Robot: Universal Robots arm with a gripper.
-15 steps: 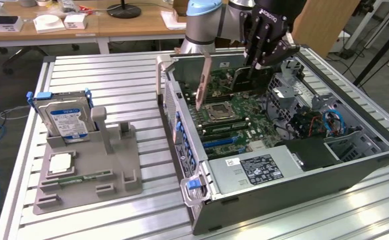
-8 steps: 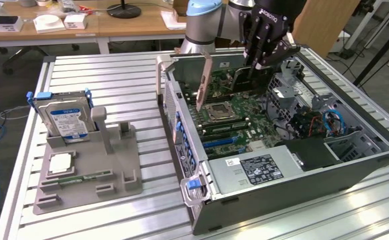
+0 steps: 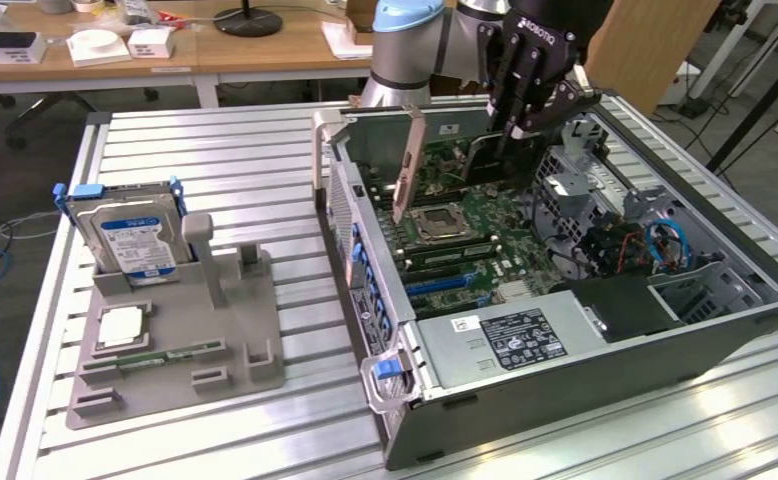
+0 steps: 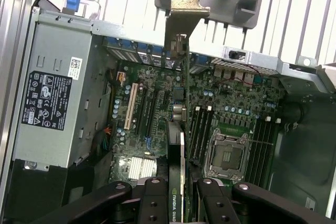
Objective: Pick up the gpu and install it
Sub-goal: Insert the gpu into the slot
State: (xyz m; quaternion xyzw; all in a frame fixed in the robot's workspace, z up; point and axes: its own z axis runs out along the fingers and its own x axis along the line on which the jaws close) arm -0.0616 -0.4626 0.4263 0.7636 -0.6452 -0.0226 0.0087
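Observation:
My gripper hangs over the open computer case and is shut on the gpu, a thin black card with a silver end bracket. The card is held on edge above the motherboard, its bracket toward the case's rear wall. In the wrist view the gpu runs edge-on between my two black fingers, and its bracket reaches past the case's rear wall. The expansion slots lie below it, a little to one side of the card's edge.
A silver power supply fills the case's near corner, and the CPU socket sits mid-board. On the exterior view's left, a grey holder carries a hard drive and a green memory stick. Desks stand behind.

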